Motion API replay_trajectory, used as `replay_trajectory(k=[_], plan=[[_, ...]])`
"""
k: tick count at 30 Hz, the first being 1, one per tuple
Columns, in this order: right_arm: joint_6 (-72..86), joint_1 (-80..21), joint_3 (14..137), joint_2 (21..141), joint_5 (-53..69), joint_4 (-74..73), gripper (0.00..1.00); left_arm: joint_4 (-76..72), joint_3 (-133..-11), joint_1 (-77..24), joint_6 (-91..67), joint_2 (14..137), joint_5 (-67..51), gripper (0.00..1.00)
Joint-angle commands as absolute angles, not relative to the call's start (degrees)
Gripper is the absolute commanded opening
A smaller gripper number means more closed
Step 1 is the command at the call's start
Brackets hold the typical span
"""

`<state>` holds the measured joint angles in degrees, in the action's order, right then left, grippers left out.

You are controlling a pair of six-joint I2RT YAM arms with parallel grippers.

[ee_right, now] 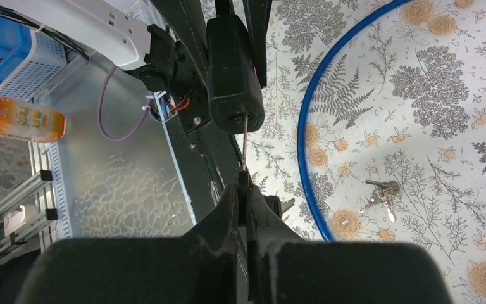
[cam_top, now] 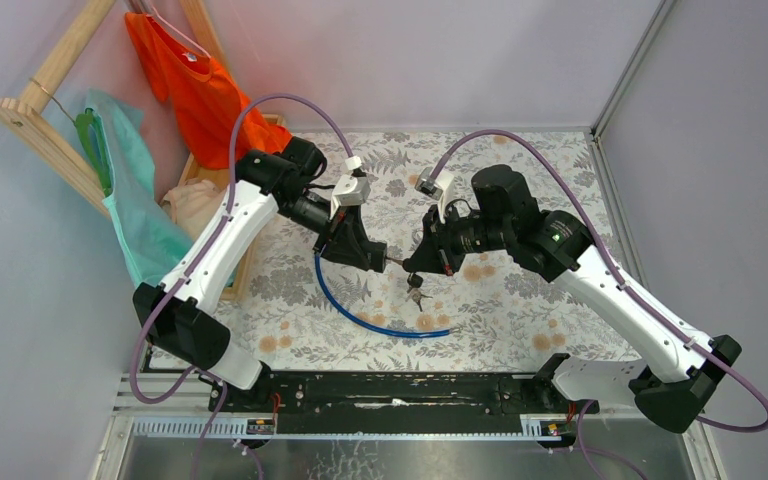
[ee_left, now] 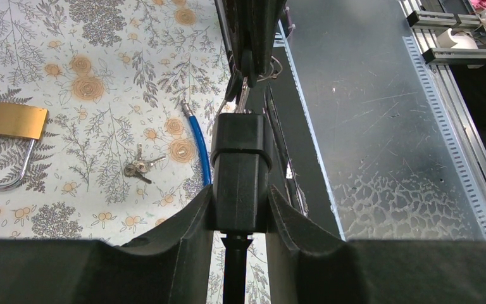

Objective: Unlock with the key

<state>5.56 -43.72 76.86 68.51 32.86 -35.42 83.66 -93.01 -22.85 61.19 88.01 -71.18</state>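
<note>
1. Covering the table is a floral cloth (cam_top: 520, 300), with grey walls around it. A wooden rack (cam_top: 40, 110) with an orange shirt (cam_top: 195, 85) stands at the back left.
2. On the cloth lie a blue cable (cam_top: 360, 318), a brass padlock (ee_left: 16, 121) and silver keys (ee_right: 380, 193).
3. Left gripper (ee_left: 240, 196): fingers (ee_left: 190, 221) are clamped on the black lock (ee_left: 240, 152), which is raised above the cloth.
4. Right gripper (ee_right: 243, 190): fingers (ee_right: 224, 209) are pinched narrow on the head of the key (ee_right: 243, 145). Its blade reaches the lock's keyhole.
</note>
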Motion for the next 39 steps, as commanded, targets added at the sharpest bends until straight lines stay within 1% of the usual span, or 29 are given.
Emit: replay_trajectory(k=[1,10,17,23,32,39], plan=[[5.3,-45.0,78.8,67.8,34.5,-28.1,0.0,83.1,-94.1,-24.6,60.9,85.6,-77.5,0.0],[3.1,-45.0,81.6,68.3,36.2,-30.1,0.0,83.1,-94.2,-26.7,60.6,84.4,-74.3,0.0],[1.5,-45.0,83.1,69.2,36.5,-30.6,0.0,83.1,-94.2,-27.4,60.9,83.9,-74.2,0.0],[2.3,-45.0,80.3,67.3,36.3,-28.1,0.0,83.1,-95.0,-27.4,60.7,83.5,-74.3,0.0],[3.8,-45.1,74.8,60.7,33.8,-25.6,0.0,83.1,-94.8,-27.4,59.6,81.9,-72.7,0.0],[3.9,-45.0,74.9,61.0,35.5,-26.4,0.0,83.1,-96.3,-27.4,58.5,82.3,-73.2,0.0]])
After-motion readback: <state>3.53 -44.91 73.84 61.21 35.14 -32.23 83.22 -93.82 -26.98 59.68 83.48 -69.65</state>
